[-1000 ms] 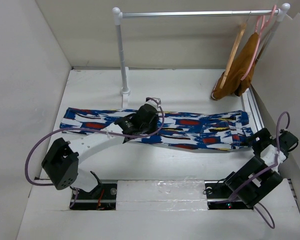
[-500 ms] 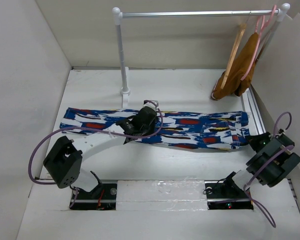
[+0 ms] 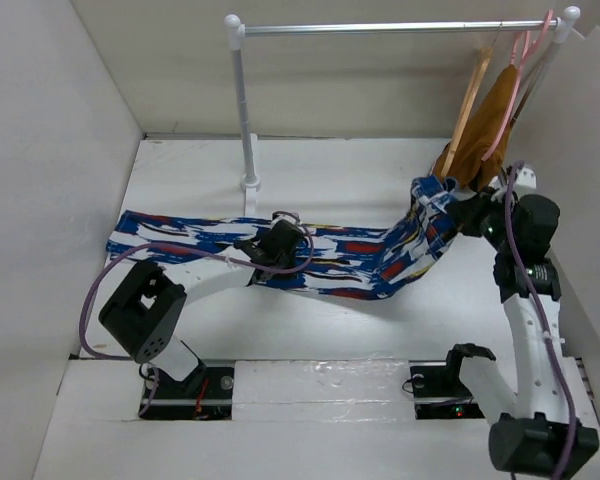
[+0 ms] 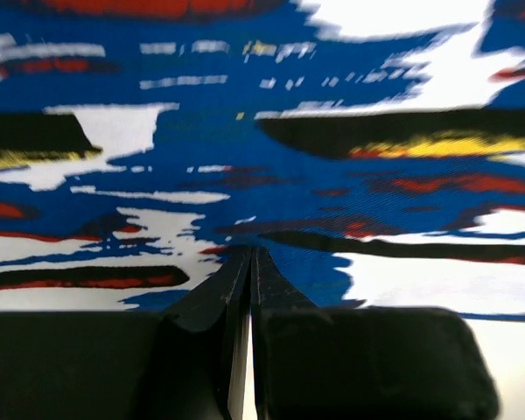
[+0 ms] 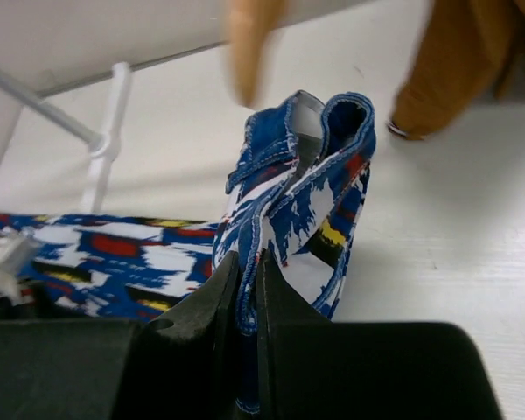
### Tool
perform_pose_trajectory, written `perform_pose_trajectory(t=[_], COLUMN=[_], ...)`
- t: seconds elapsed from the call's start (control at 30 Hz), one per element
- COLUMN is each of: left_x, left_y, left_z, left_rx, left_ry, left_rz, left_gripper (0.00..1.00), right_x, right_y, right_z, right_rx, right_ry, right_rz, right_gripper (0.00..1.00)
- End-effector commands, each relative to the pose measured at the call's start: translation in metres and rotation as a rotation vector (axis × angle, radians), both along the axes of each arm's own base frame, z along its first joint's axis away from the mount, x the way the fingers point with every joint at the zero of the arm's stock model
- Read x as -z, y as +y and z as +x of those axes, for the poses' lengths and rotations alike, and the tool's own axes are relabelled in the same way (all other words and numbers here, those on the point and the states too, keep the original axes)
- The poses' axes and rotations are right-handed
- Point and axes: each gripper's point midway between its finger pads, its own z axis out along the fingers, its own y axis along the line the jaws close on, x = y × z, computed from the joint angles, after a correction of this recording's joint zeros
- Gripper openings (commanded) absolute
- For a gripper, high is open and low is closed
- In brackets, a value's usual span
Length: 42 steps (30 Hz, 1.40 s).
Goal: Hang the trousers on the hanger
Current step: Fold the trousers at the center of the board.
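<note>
At the trousers [image 3: 340, 255] mid-length near the centre of the counter [image 3: 330, 180], with left fingers [image 4: 249, 258] closed but empty. Holding the right end raised by the right edge, with right fingers [image 5: 249, 262] clamped on a bunched fold, just below the hanger [image 3: 467, 100] at the far right corner.

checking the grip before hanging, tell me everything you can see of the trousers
The trousers are soft fabric, bright blue with white, red, yellow and black streaks. They lie stretched lengthwise across the white table, left end flat. The right end effector is shut on the bunched right end, held raised near the mustard garment. The left end effector is shut and empty at the fabric near the middle.
</note>
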Motion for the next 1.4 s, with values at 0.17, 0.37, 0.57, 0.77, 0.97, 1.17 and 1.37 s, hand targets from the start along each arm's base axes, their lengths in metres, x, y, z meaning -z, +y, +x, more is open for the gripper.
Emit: perform_pose_trajectory(t=[0.17,0.37,0.57,0.77,0.97,1.17,1.37], left_x=[0.015,0.033,0.041,0.016,-0.012,-0.117,-0.274], left_y=[-0.034,-0.053,-0.074,-0.145,-0.153,0.032,0.195], left_z=[-0.023,-0.037,-0.041,-0.041,-0.029,0.057,0.092], left_rx=[0.105,0.161,0.205,0.33,0.29,-0.224,-0.676], left_ry=[0.054,0.102,0.147,0.134,0.044,-0.227,-0.601], left_rz=[-0.079,-0.074,-0.118,-0.223,-0.21,-0.263,-0.24], left_gripper=[0.0,0.0,0.0,0.0,0.0,0.28,0.33], right_x=[-0.106,-0.179,-0.243,-0.27,-0.262,-0.259,-0.26], right_y=[0.073,0.091,0.079,0.079,0.123,0.196,0.291], right_z=[-0.012,-0.013,-0.015,-0.008,0.01,0.029,0.03], right_rx=[-0.138,-0.163,-0.159,-0.211,-0.344,-0.51,-0.689], right_ry=[-0.126,-0.263,-0.381,-0.428,-0.43,-0.443,-0.468], right_rz=[-0.134,-0.136,-0.173,-0.195,-0.173,-0.134,-0.084], right_gripper=[0.0,0.0,0.0,0.0,0.0,0.0,0.0])
